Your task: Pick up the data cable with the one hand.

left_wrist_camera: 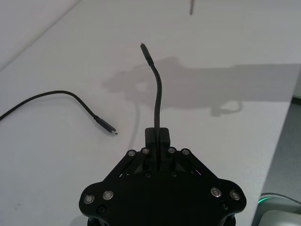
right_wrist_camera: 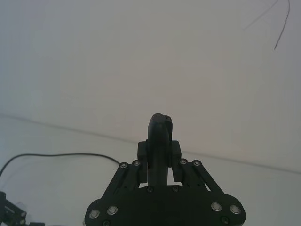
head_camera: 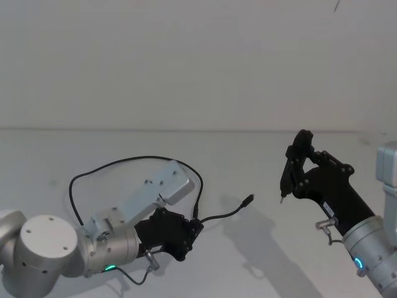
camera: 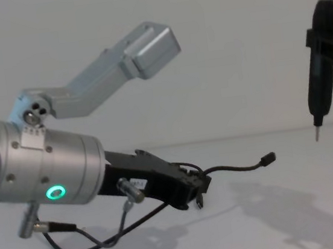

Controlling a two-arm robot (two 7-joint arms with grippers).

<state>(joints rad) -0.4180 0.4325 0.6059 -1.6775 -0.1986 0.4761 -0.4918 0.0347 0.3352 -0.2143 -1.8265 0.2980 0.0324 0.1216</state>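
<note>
1. The left gripper [head_camera: 195, 227], angular black plastic on a silver cylinder with a green ring, was pinched narrow on the data cable [head_camera: 124, 161], a thin, bendy black cord.
2. A short end stuck out past the fingers with its plug in the air. The rest looped on the matte white table [head_camera: 260, 267] behind the arm.
3. The right gripper [head_camera: 293, 174] hung raised and well apart, closed on a slim black tool [camera: 318, 94] with a metal tip. Bare table lay between the two grippers.
4. The writing on the left gripper's small white label [camera: 138, 182] was too small to read.
</note>
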